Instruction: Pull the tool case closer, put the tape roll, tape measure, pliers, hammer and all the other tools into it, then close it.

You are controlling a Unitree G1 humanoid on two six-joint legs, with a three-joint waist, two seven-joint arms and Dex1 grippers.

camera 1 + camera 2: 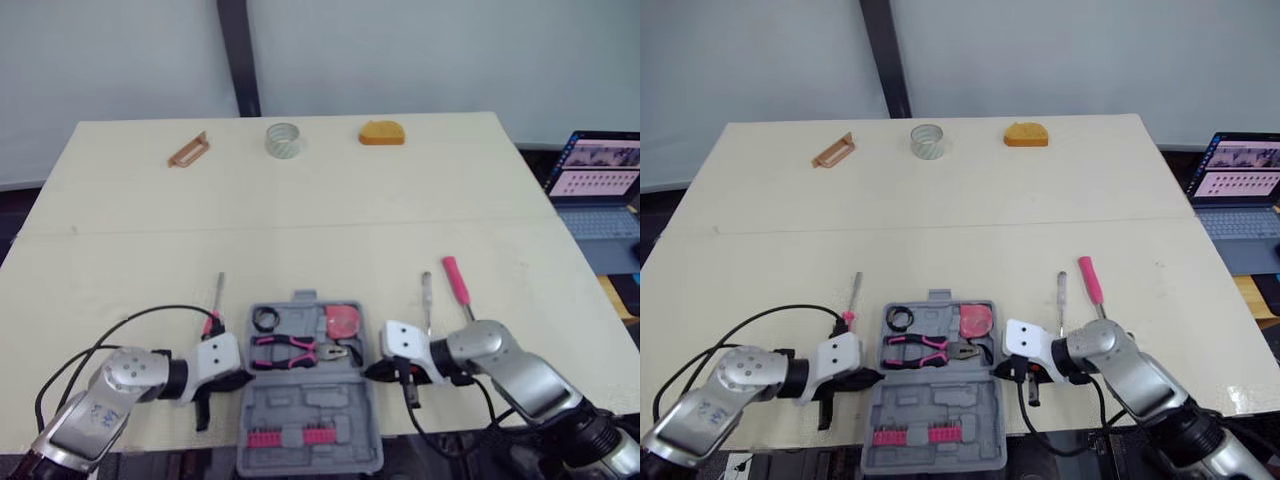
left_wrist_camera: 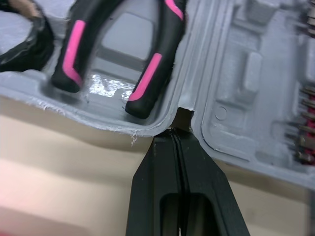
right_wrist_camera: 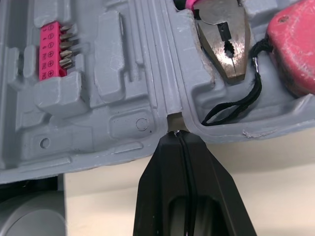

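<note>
The grey tool case (image 1: 310,405) lies open at the table's front centre. Its far half holds the pink-handled pliers (image 1: 290,351), a small black roll (image 1: 265,319) and a red tape measure (image 1: 342,320) with a black cord. My left gripper (image 1: 243,378) is shut, its tips touching the hinge notch on the case's left side (image 2: 178,132). On the case's right side my right gripper (image 1: 372,372) is also shut, tips against the hinge (image 3: 176,133). A pink-handled hammer (image 1: 456,282) and a thin metal tool (image 1: 426,300) lie right of the case. A pink-handled screwdriver (image 1: 217,300) lies to its left.
At the far edge sit a brown handle-shaped piece (image 1: 189,150), a clear tape roll (image 1: 284,139) and an orange object (image 1: 382,133). Pink bit holders (image 1: 290,436) sit in the case's near half, which overhangs the table's front edge. A laptop (image 1: 600,190) stands beyond the table's right side.
</note>
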